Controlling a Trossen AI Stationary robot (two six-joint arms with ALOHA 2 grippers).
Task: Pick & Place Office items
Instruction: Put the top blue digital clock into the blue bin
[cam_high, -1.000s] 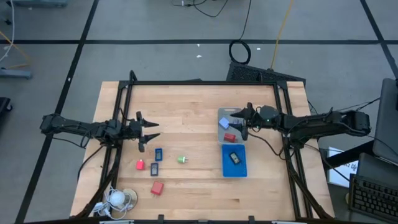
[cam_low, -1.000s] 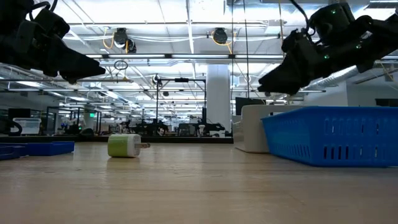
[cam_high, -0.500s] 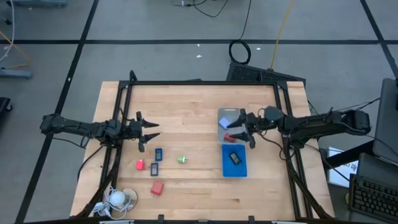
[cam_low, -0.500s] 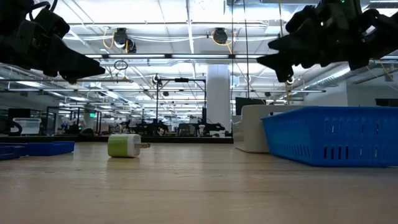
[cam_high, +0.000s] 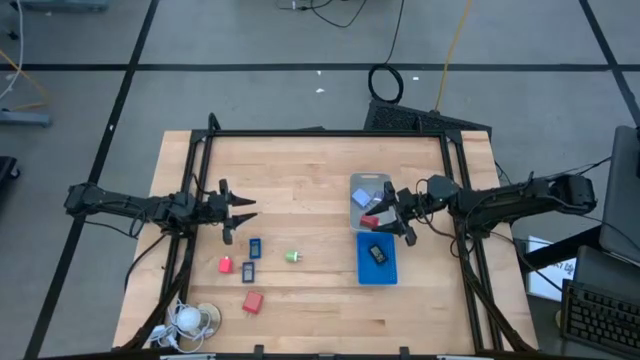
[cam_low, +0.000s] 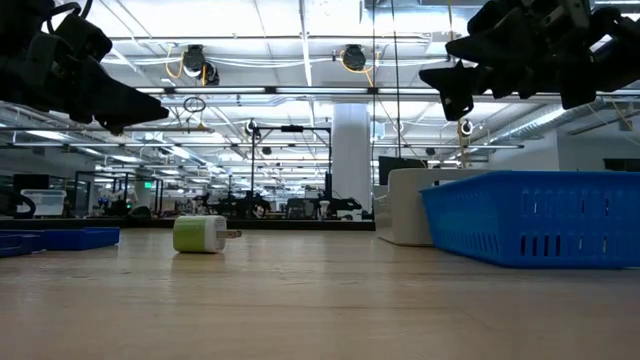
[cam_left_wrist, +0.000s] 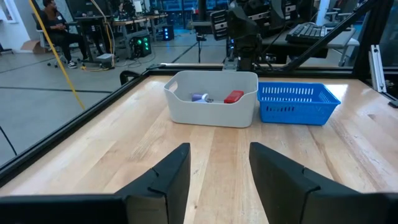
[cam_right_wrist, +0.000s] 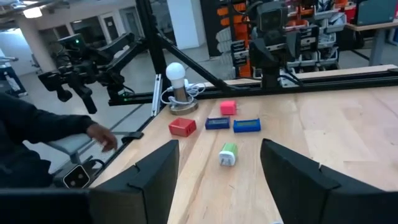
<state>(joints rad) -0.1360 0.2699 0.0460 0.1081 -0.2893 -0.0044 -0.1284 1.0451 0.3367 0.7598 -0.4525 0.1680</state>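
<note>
Loose office items lie on the table's left half: two red blocks (cam_high: 225, 265) (cam_high: 252, 301), two blue-and-black pieces (cam_high: 255, 246) (cam_high: 248, 271) and a green bit (cam_high: 292, 257). A light-blue cube (cam_high: 360, 198) and a red block (cam_high: 369, 221) lie in the clear tray (cam_high: 370, 181). A dark piece (cam_high: 377, 253) lies in the blue tray (cam_high: 364, 272). My right gripper (cam_high: 383, 213) hovers open over the clear tray's near end, pointing level. My left gripper (cam_high: 248, 212) hangs open above the table, just beyond the loose items, with nothing between its fingers (cam_left_wrist: 163, 180).
A white round coiled-cord thing (cam_high: 190, 318) sits at the near left corner. The black frame rails (cam_high: 320, 134) run along the table's edges. In the right wrist view, a person's hand (cam_right_wrist: 102, 134) shows beyond the table's edge. Bare wood lies between the loose items and the trays.
My right gripper has swung toward the table's near edge over the clear tray, risen a little, and tipped up from slanting downward to level. Its fingers stay open. The items have not moved.
</note>
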